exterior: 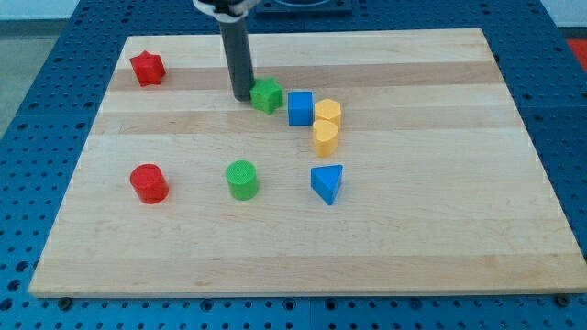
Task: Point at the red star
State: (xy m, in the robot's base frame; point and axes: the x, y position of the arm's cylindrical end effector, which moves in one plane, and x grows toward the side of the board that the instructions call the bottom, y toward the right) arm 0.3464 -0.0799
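The red star (146,69) lies near the board's top left corner. My tip (241,96) rests on the board well to the right of the red star, touching or almost touching the left side of a green star-like block (267,95). The dark rod rises from the tip to the view's top.
A blue cube (300,108) sits right of the green star, with two yellow blocks (326,114) (325,137) beside it. A red cylinder (148,183), a green cylinder (242,180) and a blue triangular block (327,183) lie in a lower row. The wooden board (440,229) sits on a blue perforated table.
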